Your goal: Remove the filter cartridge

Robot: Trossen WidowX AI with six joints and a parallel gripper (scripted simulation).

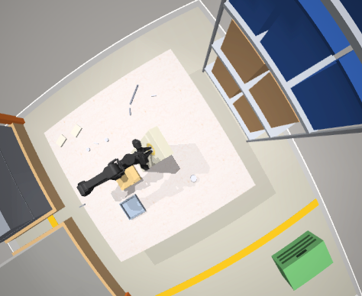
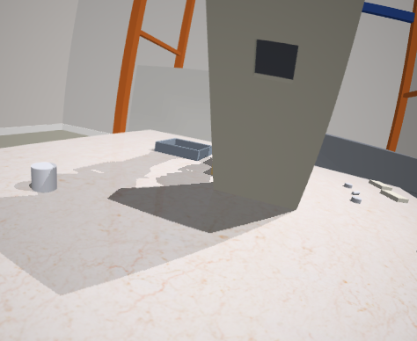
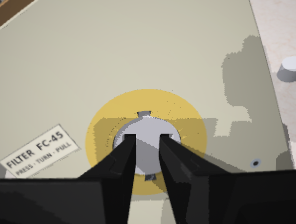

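The pale grey round filter cartridge (image 3: 148, 159) sits in the service panel (image 1: 160, 142) (image 2: 272, 132) (image 3: 125, 50), inside a yellow ring (image 3: 148, 100). Dark notches show at the top and bottom of its opening. My gripper (image 3: 146, 139) (image 1: 151, 150) reaches the cartridge face, with its two narrow fingertips at the two slots. It is shut on the middle part between the slots. The fingers hide the slots' lower parts. How far the cartridge stands out cannot be told. The blue-grey tray (image 1: 125, 212) (image 2: 175, 151) lies on the table away from the panel.
A tan block (image 1: 134, 178) lies below the arm, between panel and tray. A whitish cylinder (image 1: 193, 178) (image 2: 44, 177) (image 3: 288, 70) stands beyond the panel. Two cream blocks (image 1: 76, 130) (image 1: 61, 140) and a dark bar (image 1: 134, 94) lie on the table. A label (image 3: 40, 151) is left of the ring.
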